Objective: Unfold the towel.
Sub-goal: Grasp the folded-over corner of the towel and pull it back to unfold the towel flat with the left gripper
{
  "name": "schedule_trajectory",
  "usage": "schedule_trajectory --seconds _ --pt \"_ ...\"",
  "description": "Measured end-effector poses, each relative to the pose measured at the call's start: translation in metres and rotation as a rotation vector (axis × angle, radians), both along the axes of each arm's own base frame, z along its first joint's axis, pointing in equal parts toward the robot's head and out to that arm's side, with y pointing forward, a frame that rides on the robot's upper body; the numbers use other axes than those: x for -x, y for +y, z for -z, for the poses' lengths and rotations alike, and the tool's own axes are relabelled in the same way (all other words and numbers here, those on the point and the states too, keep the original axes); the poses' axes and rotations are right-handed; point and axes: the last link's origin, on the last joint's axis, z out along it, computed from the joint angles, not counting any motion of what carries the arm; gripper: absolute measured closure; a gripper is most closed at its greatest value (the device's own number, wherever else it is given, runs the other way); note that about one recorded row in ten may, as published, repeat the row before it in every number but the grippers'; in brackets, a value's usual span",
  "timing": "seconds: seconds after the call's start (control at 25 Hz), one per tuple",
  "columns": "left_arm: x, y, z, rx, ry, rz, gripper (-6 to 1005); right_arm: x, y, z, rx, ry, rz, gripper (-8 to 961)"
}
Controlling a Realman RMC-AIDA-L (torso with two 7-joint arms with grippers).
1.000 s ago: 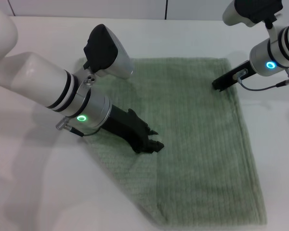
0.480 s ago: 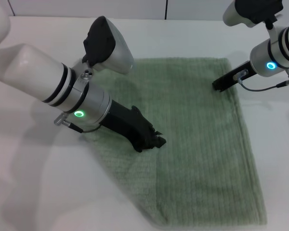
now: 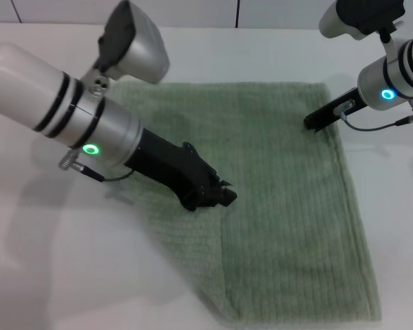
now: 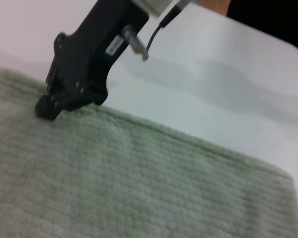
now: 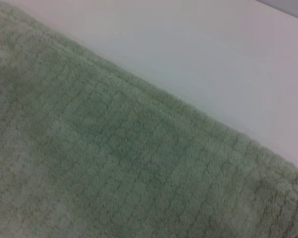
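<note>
the towel [image 3: 282, 199] lies on the white table [image 3: 48, 275] with its near left corner folded over, filling the middle and right of the head view, its far edge running level and its near right corner close to the picture's lower edge. over the last second the cloth itself is seen to have kept its outline; what has changed is the left arm, which has swung its wrist and forearm up and toward the robot's left, uncovering the far left corner of the towel that was hidden before. the left claw [image 3: 220, 196] has risen and is held well above the towel's middle-left, beside a faint seam where a darker band begins. this is judged to mean the spreading is nearly done, with only the folded near left corner left to open.

the towel's long axis is laid from far to near, slanting slightly to the right as it nears the robot; its ribbed lines are run along that axis.

the left claw's tips appear drawn close together, holding the towel's folded-over corner. the right claw [image 3: 315, 119] is rested on the far right edge of the towel; in the left wrist view [image 4: 49, 106] its tip is pressed on the cloth, but its opening cannot be told.
</note>
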Motion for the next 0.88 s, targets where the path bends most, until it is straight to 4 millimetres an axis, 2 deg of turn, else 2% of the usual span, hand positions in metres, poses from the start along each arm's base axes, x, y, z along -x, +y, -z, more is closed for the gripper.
schedule_trajectory --seconds 0.12,0.16,0.24,0.28,0.36,0.88 --pt "0.000 0.000 0.000 0.000 0.000 0.000 922 0.000 0.000 0.000 0.000 0.000 0.000 954" --pt "-0.002 -0.001 -0.010 0.009 -0.023 -0.001 922 0.000 0.000 0.000 0.000 0.000 -0.001 954" --pt "-0.002 -0.001 -0.010 0.009 -0.023 -0.001 922 0.000 0.000 0.000 -0.001 -0.001 -0.001 954" --pt "-0.001 -0.006 -0.035 0.040 -0.064 -0.012 922 0.000 0.000 0.000 -0.001 -0.001 -0.002 954" --pt "0.000 -0.009 -0.041 0.062 -0.072 -0.019 922 0.001 0.000 0.000 -0.001 -0.001 -0.002 954" --pt "0.008 -0.019 -0.053 0.113 -0.089 -0.036 921 -0.001 0.000 0.001 -0.002 -0.006 0.000 954"
